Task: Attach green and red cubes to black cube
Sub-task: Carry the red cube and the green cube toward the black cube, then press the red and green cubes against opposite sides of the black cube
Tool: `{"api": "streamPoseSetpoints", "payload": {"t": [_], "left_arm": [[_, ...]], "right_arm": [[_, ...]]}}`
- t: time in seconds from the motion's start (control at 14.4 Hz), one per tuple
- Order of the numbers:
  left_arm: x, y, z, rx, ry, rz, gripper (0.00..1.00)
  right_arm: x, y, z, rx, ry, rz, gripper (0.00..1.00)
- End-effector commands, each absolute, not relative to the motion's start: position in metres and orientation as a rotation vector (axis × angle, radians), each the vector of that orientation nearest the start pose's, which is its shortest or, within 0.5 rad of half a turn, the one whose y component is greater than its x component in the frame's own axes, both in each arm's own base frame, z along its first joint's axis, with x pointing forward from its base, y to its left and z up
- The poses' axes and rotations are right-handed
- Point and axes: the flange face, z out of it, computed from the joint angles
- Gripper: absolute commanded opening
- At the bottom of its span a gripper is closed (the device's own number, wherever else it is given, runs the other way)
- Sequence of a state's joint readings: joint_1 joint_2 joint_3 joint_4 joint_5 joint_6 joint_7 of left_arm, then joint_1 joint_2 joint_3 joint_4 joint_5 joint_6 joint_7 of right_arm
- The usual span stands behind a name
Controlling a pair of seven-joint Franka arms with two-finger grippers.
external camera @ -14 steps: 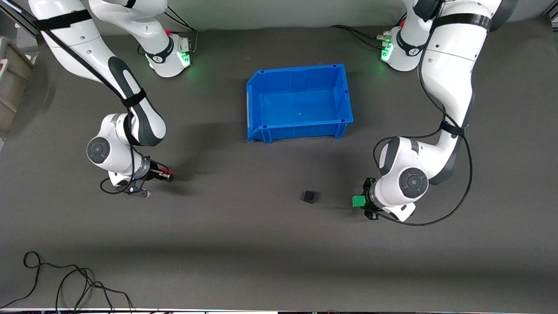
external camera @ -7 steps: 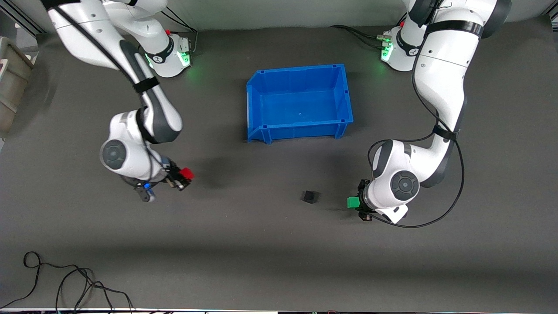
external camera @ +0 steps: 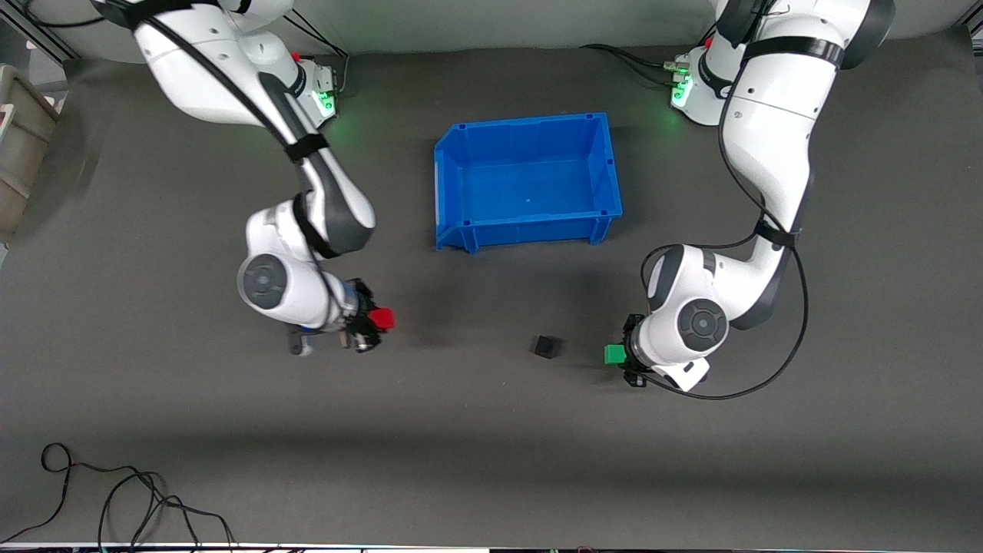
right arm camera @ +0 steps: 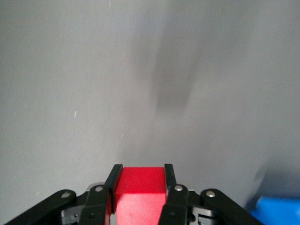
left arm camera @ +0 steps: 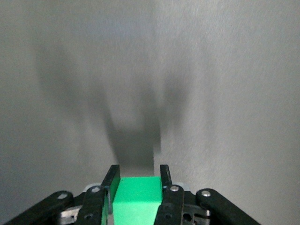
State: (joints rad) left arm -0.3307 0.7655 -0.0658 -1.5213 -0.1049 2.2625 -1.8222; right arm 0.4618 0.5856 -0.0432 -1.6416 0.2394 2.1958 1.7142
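Note:
The black cube [external camera: 546, 346] sits on the dark mat, nearer to the front camera than the blue bin. My left gripper [external camera: 620, 355] is shut on the green cube [external camera: 613, 354], held just above the mat beside the black cube, toward the left arm's end. In the left wrist view the green cube [left arm camera: 137, 200] fills the gap between the fingers of the left gripper [left arm camera: 138, 178]. My right gripper [external camera: 375, 320] is shut on the red cube [external camera: 381, 318], over the mat toward the right arm's end. The right wrist view shows the red cube [right arm camera: 139, 187] clamped in the right gripper [right arm camera: 140, 174].
A blue bin [external camera: 599, 170] stands open at mid table, farther from the front camera than the black cube; its corner shows in the right wrist view [right arm camera: 276, 211]. A black cable [external camera: 115, 499] lies at the table's near edge. A grey crate [external camera: 19, 146] stands at the right arm's end.
My right gripper has carried the red cube well toward the black cube. My left gripper has moved the green cube a little closer to the black cube.

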Motion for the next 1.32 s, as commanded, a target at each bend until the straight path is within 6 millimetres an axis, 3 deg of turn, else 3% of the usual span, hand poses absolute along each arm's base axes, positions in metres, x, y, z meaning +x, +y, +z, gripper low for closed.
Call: {"api": "streamPoseSetpoints", "payload": {"t": [0.0,0.14,0.28,0.55,0.62,0.83,1.25], "left_arm": [[0.655,-0.289,0.207,-2.261,-2.231,0.187,0.00],[0.659,-0.303,0.204,-2.268,-2.242,0.188,0.00],[0.650,-0.322,0.193,-2.259,-2.230,0.197,0.00],[0.651,-0.335,0.188,-2.310,-2.257,0.161,0.00],[0.650,-0.344,0.185,-2.332,-2.258,0.153,0.00],[0.649,-0.346,0.180,-2.336,-2.252,0.151,0.00],[0.650,-0.352,0.183,-2.345,-2.258,0.152,0.00]], "right_arm": [[0.635,0.349,0.260,-2.194,2.142,0.265,0.00],[0.640,0.372,0.249,-2.101,2.226,0.260,0.00],[0.646,0.387,0.240,-2.007,2.305,0.260,0.00],[0.647,0.418,0.223,-1.900,2.381,0.259,0.00],[0.637,0.437,0.220,-1.911,2.375,0.261,0.00],[0.623,0.458,0.208,-1.889,2.402,0.264,0.00],[0.606,0.483,0.200,-1.910,2.393,0.264,0.00]]}}
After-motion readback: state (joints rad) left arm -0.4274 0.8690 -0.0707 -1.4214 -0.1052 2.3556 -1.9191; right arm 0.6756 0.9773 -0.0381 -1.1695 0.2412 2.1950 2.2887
